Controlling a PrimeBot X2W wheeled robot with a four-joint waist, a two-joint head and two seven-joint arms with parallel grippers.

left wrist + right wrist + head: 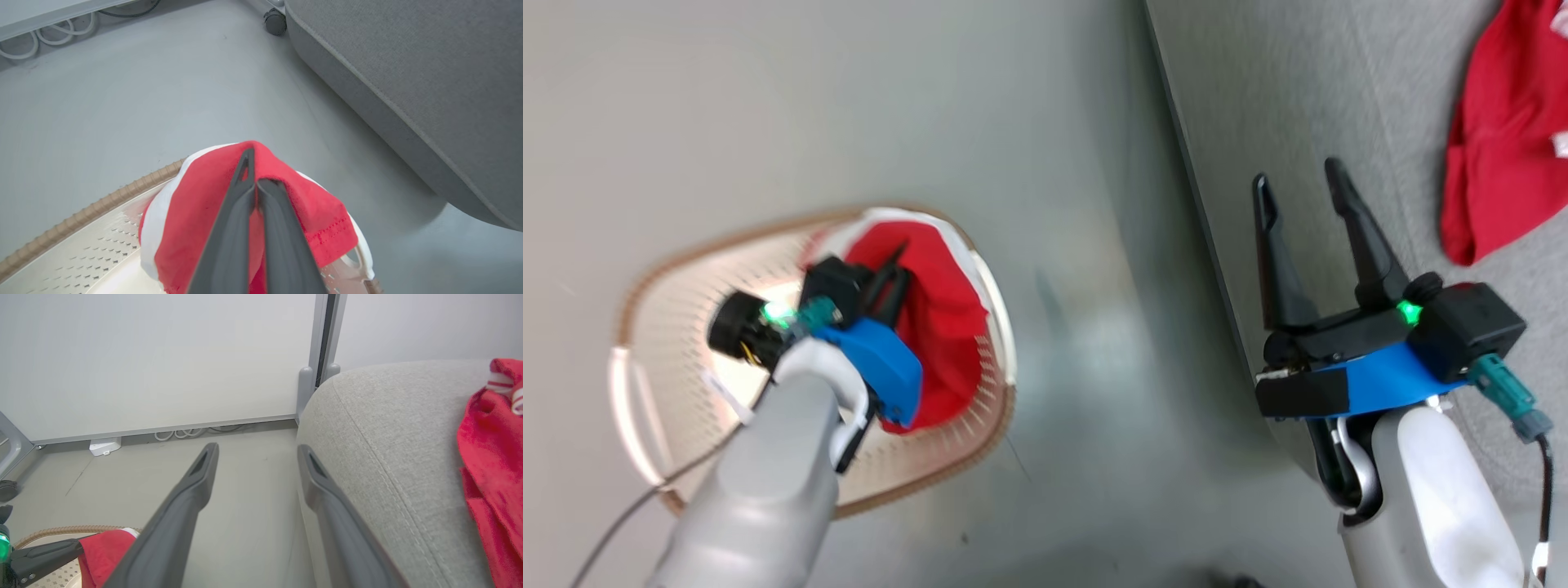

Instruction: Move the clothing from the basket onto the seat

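Note:
My left gripper (pixel 894 273) is shut on a red garment with white trim (pixel 939 327), which hangs over the far rim of the cream perforated basket (pixel 670 327). In the left wrist view the closed fingers (pixel 253 179) pinch the red cloth (pixel 196 212) above the brown woven rim (pixel 102 200). A second red garment (pixel 1503 131) lies on the light grey sofa (pixel 1298 98) at the upper right. My right gripper (pixel 1303 192) is open and holds nothing, hovering by the sofa's front edge; its fingers (pixel 204 465) spread wide beside the sofa (pixel 388 428) and the red garment (pixel 490 457).
The basket stands on a grey floor (pixel 768 106) left of the sofa. A white wall panel (pixel 155 359) with cables (pixel 184 433) at its base lies beyond. A castor wheel (pixel 274 21) shows near the sofa's corner.

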